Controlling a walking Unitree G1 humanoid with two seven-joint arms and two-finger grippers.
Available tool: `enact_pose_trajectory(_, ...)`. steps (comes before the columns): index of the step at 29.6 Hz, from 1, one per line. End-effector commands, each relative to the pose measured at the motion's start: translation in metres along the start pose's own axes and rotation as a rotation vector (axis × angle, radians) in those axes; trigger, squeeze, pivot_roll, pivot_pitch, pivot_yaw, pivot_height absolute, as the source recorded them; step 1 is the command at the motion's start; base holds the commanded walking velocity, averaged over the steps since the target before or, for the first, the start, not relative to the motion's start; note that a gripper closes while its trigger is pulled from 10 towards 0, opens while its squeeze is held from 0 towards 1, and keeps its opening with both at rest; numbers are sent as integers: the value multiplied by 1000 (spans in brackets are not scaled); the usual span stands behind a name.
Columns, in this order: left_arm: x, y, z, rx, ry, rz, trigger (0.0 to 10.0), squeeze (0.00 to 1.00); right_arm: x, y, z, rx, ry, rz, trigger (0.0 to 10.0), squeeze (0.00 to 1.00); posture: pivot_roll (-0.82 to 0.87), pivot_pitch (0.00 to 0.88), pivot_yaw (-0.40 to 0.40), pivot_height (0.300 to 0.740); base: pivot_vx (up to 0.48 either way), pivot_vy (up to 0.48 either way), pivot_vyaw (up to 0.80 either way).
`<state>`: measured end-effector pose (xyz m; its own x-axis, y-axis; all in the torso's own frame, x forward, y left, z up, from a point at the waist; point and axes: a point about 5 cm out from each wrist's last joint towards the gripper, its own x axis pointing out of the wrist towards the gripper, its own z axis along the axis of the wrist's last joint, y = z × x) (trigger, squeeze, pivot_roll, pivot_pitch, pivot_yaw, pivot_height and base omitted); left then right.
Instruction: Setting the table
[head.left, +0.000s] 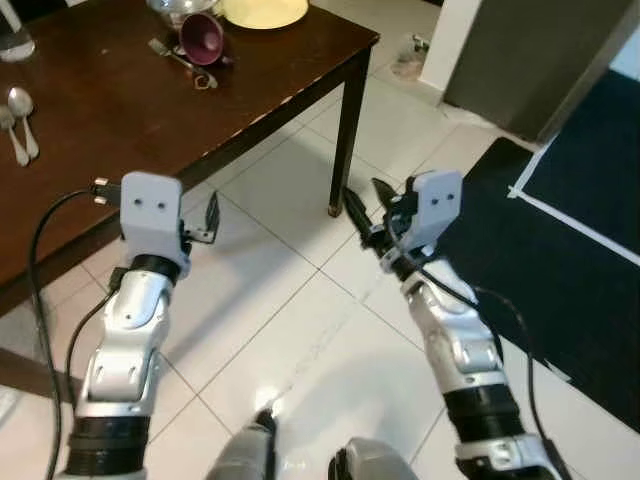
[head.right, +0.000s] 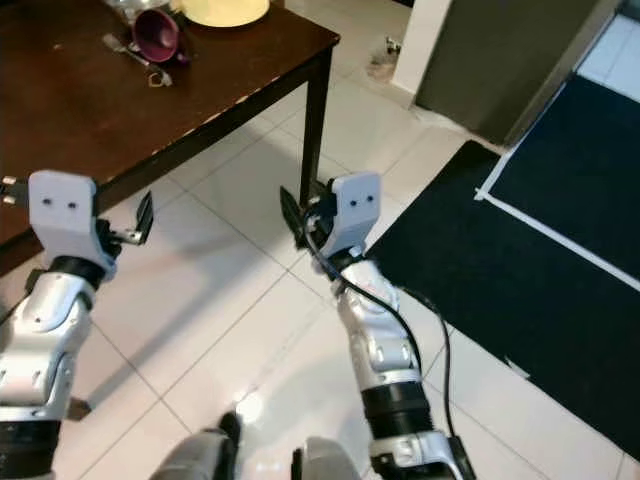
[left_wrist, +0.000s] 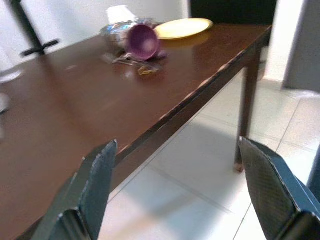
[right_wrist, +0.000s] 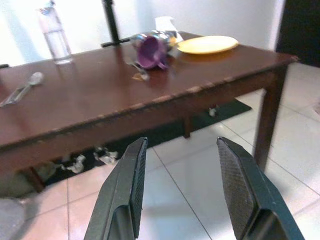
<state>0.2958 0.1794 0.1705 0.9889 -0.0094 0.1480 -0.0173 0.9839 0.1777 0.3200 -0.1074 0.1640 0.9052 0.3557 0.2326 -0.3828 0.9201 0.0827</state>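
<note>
A dark wooden table (head.left: 110, 100) stands ahead to my left. At its far end a purple cup (head.left: 200, 38) lies on its side beside a fork (head.left: 172, 53), a yellow plate (head.left: 265, 10) and a shiny bowl (head.left: 175, 8). A spoon and a fork lie at the table's left, and a water bottle (right_wrist: 54, 35) stands farther back. My left gripper (head.left: 207, 222) hangs open just off the table's near edge, holding nothing. Over the floor near the table's corner leg (head.left: 347, 140), my right gripper (head.left: 368, 205) is also open, with nothing between its fingers.
White floor tiles (head.left: 290, 300) spread below both arms. A black mat (head.left: 570, 250) with a white line covers the floor on the right. A grey door or wall panel (head.left: 520, 50) stands beyond it. A small object (head.left: 410, 55) sits on the floor by the wall.
</note>
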Motion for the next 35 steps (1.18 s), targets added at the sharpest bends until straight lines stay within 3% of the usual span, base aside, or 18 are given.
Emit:
enact_pose_trajectory(1,-4,2,-2,5,11,12,10000,0,0,5,0,9,6,17,10000,0,-78,47,11,740,0,0,794)
enact_pose_trajectory(9,-9,-8,-6,-20,29,-17,10000,0,0,5,2,10,2,24,10000,0,-76,48,10,740,0,0,793)
enact_pose_trajectory(35,-3,-5,-7,-45,45,15,10000,0,1,1,8,17,-19,-7,10000,0,-79,42,16,740,0,0,746)
